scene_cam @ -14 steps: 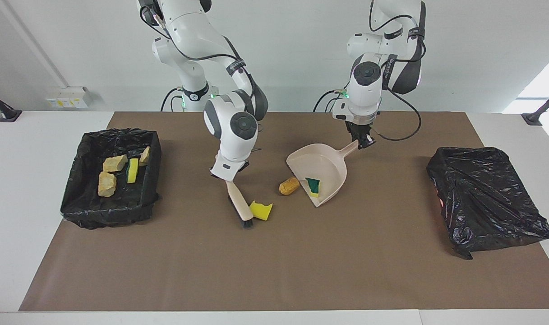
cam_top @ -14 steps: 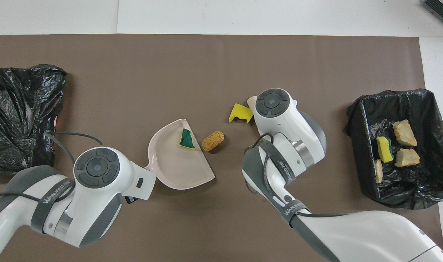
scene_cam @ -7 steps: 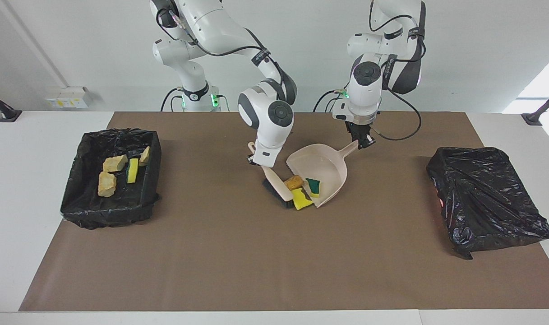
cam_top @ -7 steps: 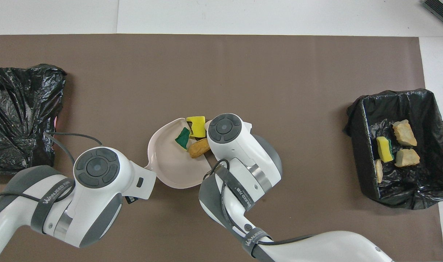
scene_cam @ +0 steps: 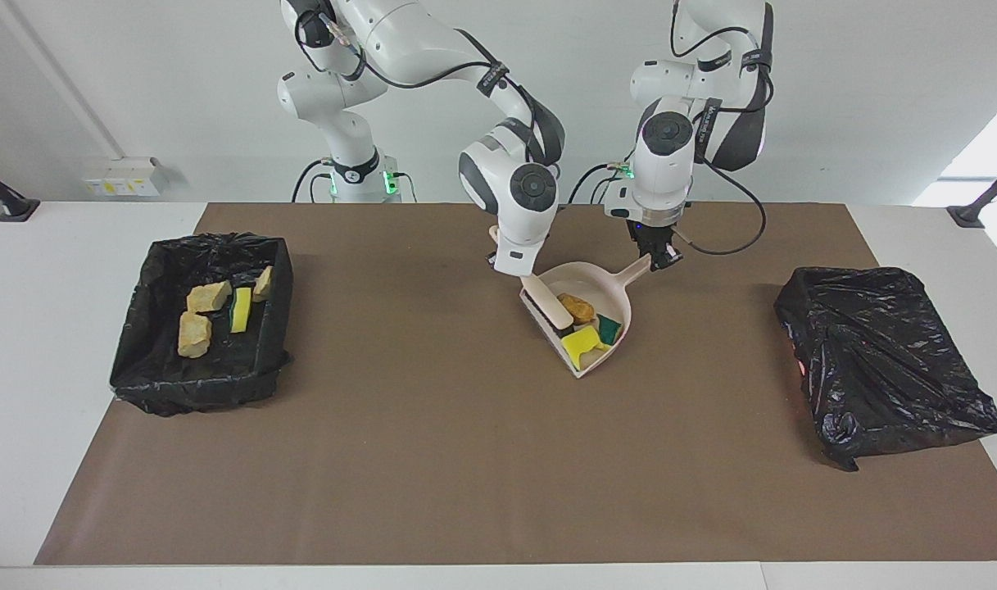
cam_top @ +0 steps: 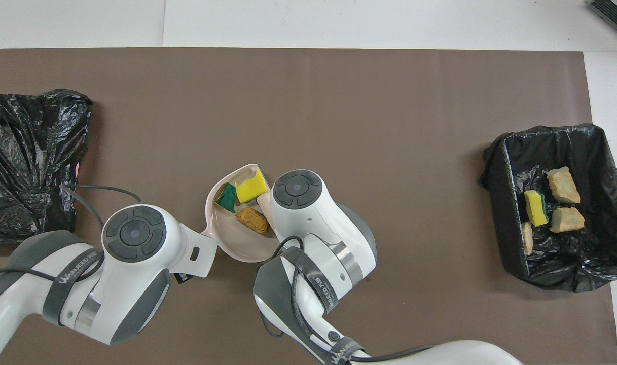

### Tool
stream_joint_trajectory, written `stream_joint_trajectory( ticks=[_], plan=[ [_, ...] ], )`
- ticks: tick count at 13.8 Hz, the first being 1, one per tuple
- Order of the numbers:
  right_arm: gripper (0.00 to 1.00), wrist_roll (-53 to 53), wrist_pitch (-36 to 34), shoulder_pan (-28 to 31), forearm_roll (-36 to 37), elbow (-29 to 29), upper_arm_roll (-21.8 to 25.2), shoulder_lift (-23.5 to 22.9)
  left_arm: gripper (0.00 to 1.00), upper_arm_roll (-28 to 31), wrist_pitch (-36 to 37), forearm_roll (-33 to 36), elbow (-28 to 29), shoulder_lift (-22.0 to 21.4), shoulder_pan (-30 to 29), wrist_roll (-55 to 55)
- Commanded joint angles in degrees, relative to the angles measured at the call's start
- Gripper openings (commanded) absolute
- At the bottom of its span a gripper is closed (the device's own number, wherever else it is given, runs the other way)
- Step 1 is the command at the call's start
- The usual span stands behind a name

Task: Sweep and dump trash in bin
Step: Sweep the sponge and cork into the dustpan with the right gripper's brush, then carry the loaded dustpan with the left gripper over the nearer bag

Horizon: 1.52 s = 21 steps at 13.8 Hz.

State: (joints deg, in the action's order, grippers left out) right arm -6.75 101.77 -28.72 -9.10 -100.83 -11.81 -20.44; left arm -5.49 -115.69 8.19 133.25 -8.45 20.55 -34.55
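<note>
Scraps (scene_cam: pixel 584 321) in our dustpan (scene_cam: pixel 618 288) look light and squishy. Left end effector (scene_cam: pixel 660 257) pinches its handle; right end effector (scene_cam: pixel 506 260) pinches the brush (scene_cam: pixel 547 303).

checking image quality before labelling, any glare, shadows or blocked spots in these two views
Facing view: sheen on the crumpled black plastic bag, bright window at the right edge, soft shadows only. Overhead view: the right arm's white wrist covers the right gripper and part of the beige plastic dustpan; everything looks sharp.
</note>
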Motion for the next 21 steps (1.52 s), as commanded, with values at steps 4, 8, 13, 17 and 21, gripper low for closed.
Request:
stream_joint_trajectory(
  ticks=[4,8,13,17,21],
  plan=[
    [0.00,-2.30,-13.59,4.45,-2.32,-4.53,-0.40,11.19,0.00,0.21,-4.44,-1.68,1.05,-2.01,-1.48,0.71],
    [0.00,-8.43,-18.63,5.87,-2.32,-9.89,-0.32,17.62,0.00,0.56,-5.07,-1.77,0.44,-3.23,-3.23,0.19],
    [0.00,-23.10,-10.56,0.44,-6.36,-14.57,-0.58,18.87,0.00,0.74,1.49,-2.99,-4.46,-4.65,-11.38,-12.17],
    [0.00,-28.55,-2.66,-5.54,-7.68,-13.95,-0.58,14.66,0.00,1.00,8.19,-3.71,-12.37,-2.81,-20.52,-28.43],
    [0.00,-34.63,4.92,-10.03,-7.68,-14.04,-0.58,10.16,0.00,1.00,14.08,-3.62,-21.69,2.11,-30.98,-42.67]
  ],
)
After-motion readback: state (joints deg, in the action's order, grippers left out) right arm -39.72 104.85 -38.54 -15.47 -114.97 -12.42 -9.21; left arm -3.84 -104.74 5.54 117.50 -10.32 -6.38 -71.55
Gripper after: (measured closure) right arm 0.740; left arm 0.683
